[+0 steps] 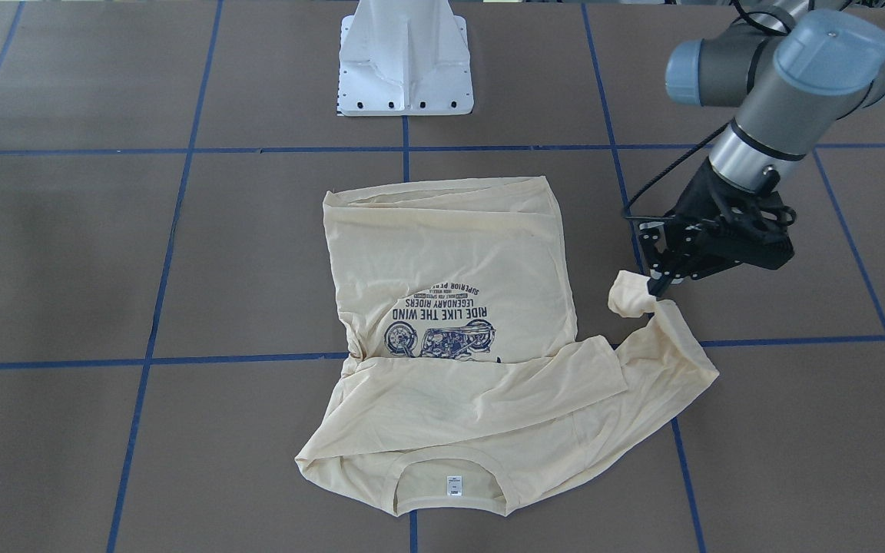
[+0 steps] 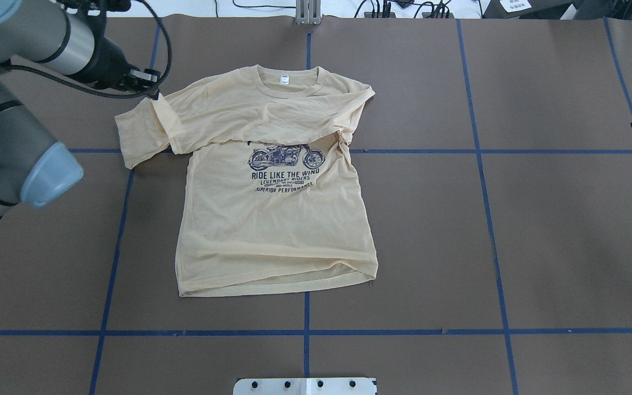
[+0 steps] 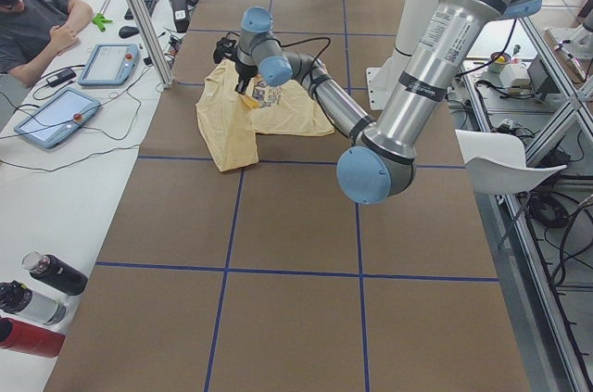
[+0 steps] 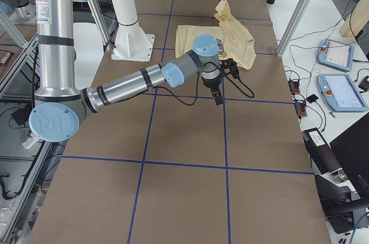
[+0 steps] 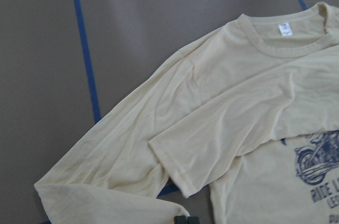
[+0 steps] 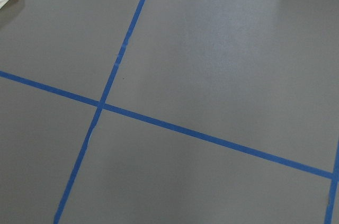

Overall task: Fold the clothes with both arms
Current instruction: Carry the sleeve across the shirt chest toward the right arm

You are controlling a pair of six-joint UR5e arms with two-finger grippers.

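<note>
Shirt [image 2: 272, 230] lies flat, front up, mid-table [image 2: 541, 230]. Its hem is toward the robot's base and the collar on the far side, with the neck label [image 2: 283, 80] showing. The navy motorcycle print [image 2: 286, 167] is partly covered by one sleeve [image 2: 272, 123] folded across the chest.

Left gripper [image 1: 656, 286]: I read it as pinched narrow on the cuff of the other sleeve [image 1: 673, 346]. That cuff is raised off the table and curled at the fingertips, while the rest of the sleeve trails down to the shoulder. From the right end of the table I see the cloth hanging up to the far arm's tool.

Right gripper [image 4: 218, 95]: it hangs over bare table well away from the shirt's side edge, not touching it. Its wrist camera gives me only brown surface, blue tape lines [image 6: 175, 127] and a scrap of pale cloth in one corner. I cannot tell how its fingers stand.
</note>
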